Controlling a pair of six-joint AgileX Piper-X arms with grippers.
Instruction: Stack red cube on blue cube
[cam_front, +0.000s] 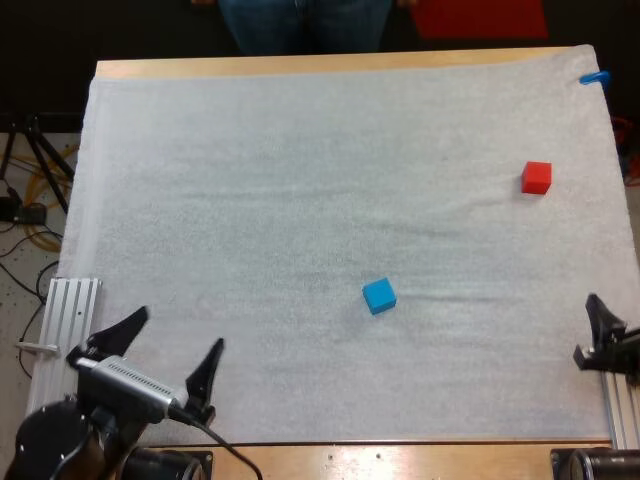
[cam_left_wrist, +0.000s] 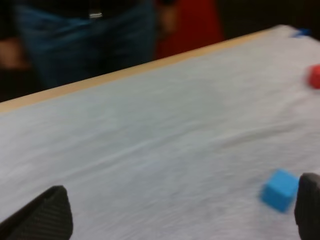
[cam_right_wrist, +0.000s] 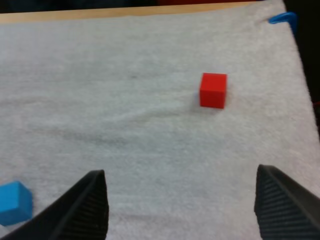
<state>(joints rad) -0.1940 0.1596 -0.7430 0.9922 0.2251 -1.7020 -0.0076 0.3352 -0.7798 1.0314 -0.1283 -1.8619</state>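
- My left gripper (cam_front: 170, 350), two black fingers, hovers high over the near left corner of the white textured mat (cam_front: 300, 180); its fingers stand wide apart with nothing between them.
- My right gripper (cam_right_wrist: 180, 200) sits at the near right edge of the mat, its fingers (cam_right_wrist: 87, 210) likewise spread wide and clear of everything.
- The small red cube (cam_front: 536, 177) rests flat on the mat far off to the right, ahead of my right gripper and well apart from it.
- The small bright blue cube (cam_front: 379, 295) lies on the mat near the middle, slightly turned, between my two grippers and closer to the near side.
- The two cubes are well apart; the red one is not on the blue one.
- From my left wrist camera, the blue cube shows just beside my own right-hand finger (cam_left_wrist: 310, 205), though not touching it.
- A person's legs (cam_front: 300, 25) in dark blue trousers stand beyond the far edge of the wooden table (cam_front: 300, 66).
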